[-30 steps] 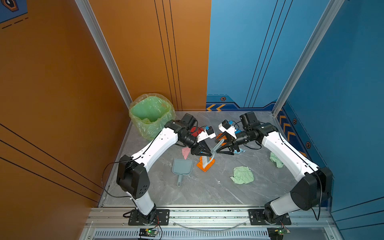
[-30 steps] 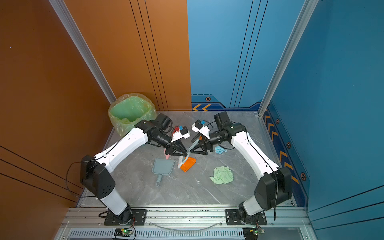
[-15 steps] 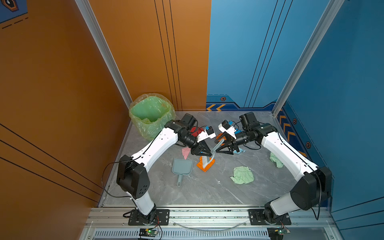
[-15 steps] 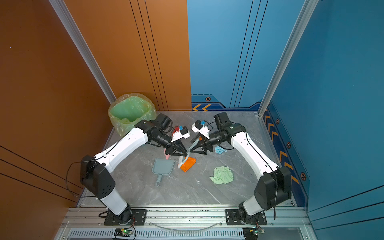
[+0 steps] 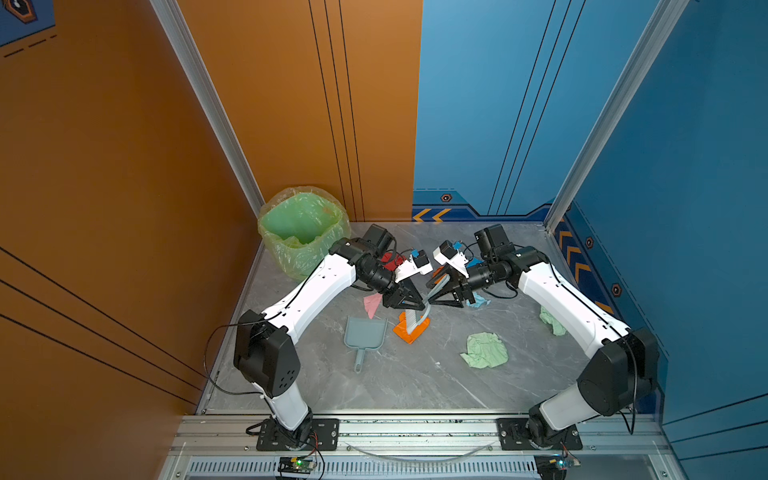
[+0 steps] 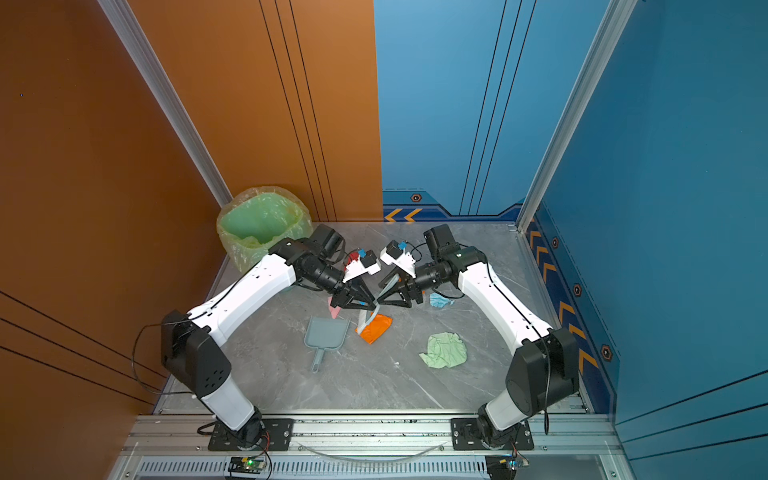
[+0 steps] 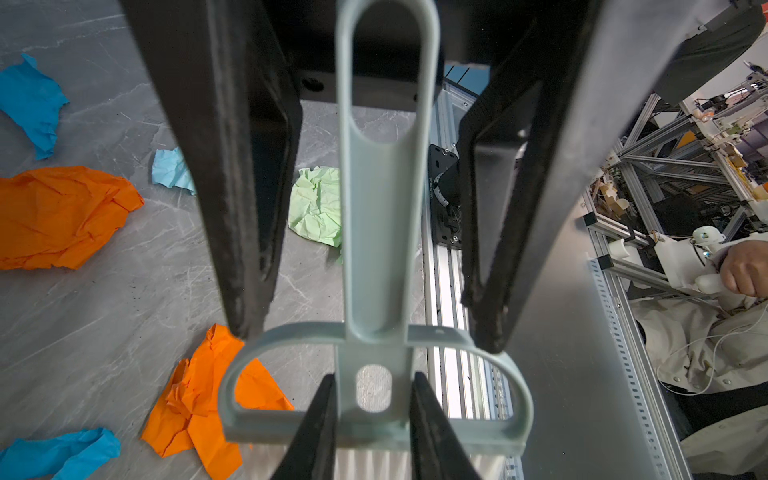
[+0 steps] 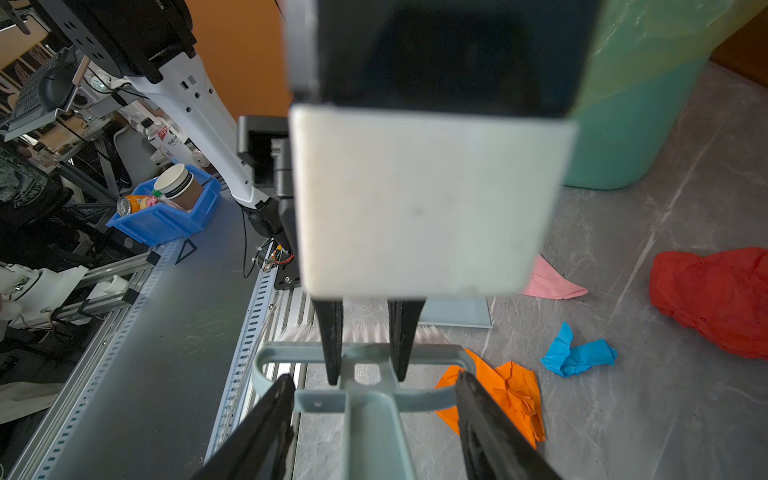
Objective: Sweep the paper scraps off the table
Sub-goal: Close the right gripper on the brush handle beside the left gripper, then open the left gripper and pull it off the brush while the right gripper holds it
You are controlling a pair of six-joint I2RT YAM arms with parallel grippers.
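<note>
Only your right jaws seem to have moved, narrowing yet apart astride the brush [image 7: 382, 249], whose handle points at them from left jaws clamped on its neck, above paper scraps [image 5: 484, 351] on the tabletop [image 5: 395, 382].

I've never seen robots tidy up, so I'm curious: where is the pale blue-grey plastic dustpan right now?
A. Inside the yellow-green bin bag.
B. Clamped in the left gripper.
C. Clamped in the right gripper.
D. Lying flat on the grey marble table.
D: the pale blue-grey plastic dustpan lies flat on the grey marble table beside a crumpled orange paper scrap, with nothing holding it.
</note>
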